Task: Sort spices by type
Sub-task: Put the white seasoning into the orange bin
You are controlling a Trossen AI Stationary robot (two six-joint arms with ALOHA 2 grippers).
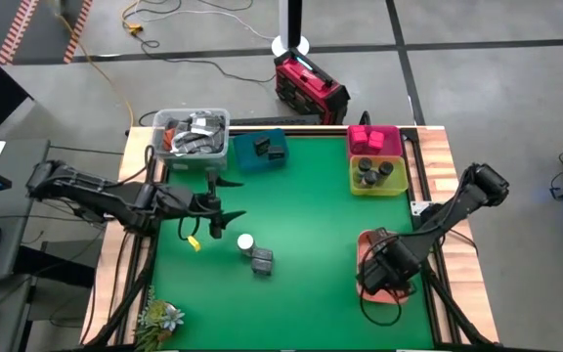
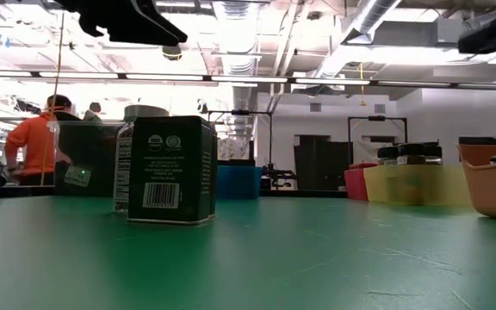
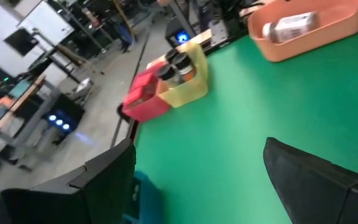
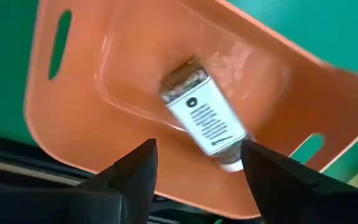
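Spices remain loose: a white-capped jar [image 1: 245, 242] and dark tin [image 1: 261, 260] sit mid-surface at six o'clock from our left gripper [image 1: 225, 203], whose jaws gape empty. Descending carelessly, we judge, could topple them. Our right gripper [image 4: 194, 165] hovers, jaws parted, over the salmon tray [image 4: 73, 112], its jar [image 4: 202, 123] lying released inside.

the left arm is stretched across the table's left side, its gripper [image 1: 225, 209] spread wide. the right gripper [image 4: 194, 163] is held low, fingers parted, nothing clasped.
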